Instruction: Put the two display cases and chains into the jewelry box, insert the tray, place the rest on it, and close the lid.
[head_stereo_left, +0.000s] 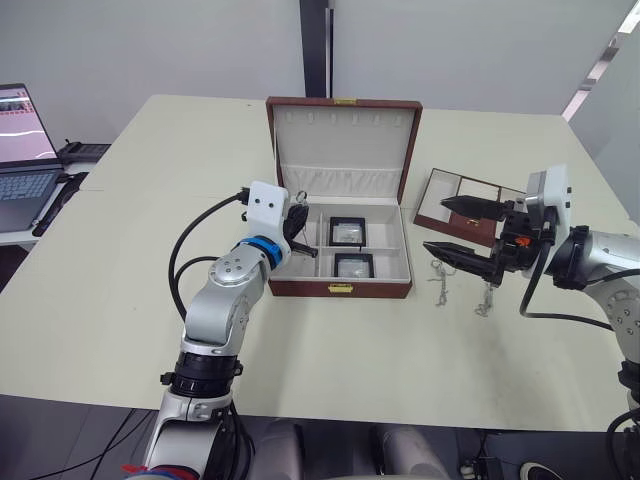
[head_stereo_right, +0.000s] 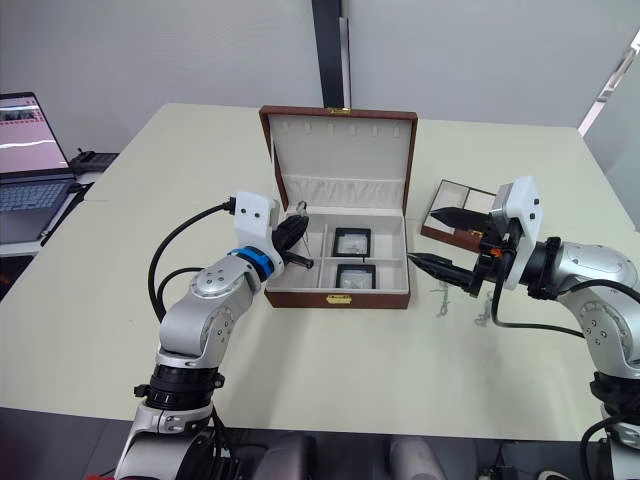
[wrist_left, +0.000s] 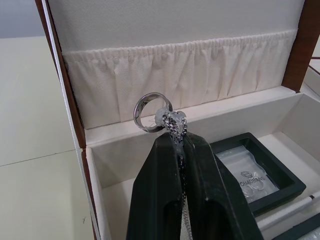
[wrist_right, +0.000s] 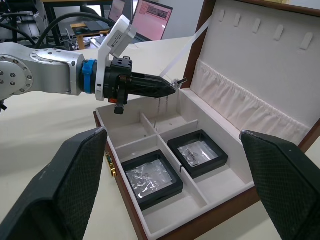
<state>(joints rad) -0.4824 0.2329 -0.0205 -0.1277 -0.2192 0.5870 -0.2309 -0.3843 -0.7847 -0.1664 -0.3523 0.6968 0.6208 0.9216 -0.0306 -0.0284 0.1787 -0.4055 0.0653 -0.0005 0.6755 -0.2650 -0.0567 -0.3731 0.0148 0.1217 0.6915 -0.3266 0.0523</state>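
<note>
The brown jewelry box (head_stereo_left: 340, 287) stands open mid-table, its lid upright. Two dark display cases (head_stereo_left: 348, 232) (head_stereo_left: 354, 265) lie in its right compartments. My left gripper (head_stereo_left: 298, 215) is shut on a silver chain (wrist_left: 173, 123) carrying a ring (wrist_left: 150, 112), held over the box's left compartment near the lid. Right of the box, my right gripper (head_stereo_left: 450, 230) hovers open with nothing in it, above the table. The brown tray (head_stereo_left: 462, 187) lies behind it. Two more chains (head_stereo_left: 438, 280) (head_stereo_left: 487, 298) lie on the table below that gripper.
A laptop (head_stereo_left: 22, 150) sits on a separate desk at the far left. The cream table (head_stereo_left: 150, 300) has open room left of and in front of the box. My left arm's black cable (head_stereo_left: 180, 250) loops beside the box.
</note>
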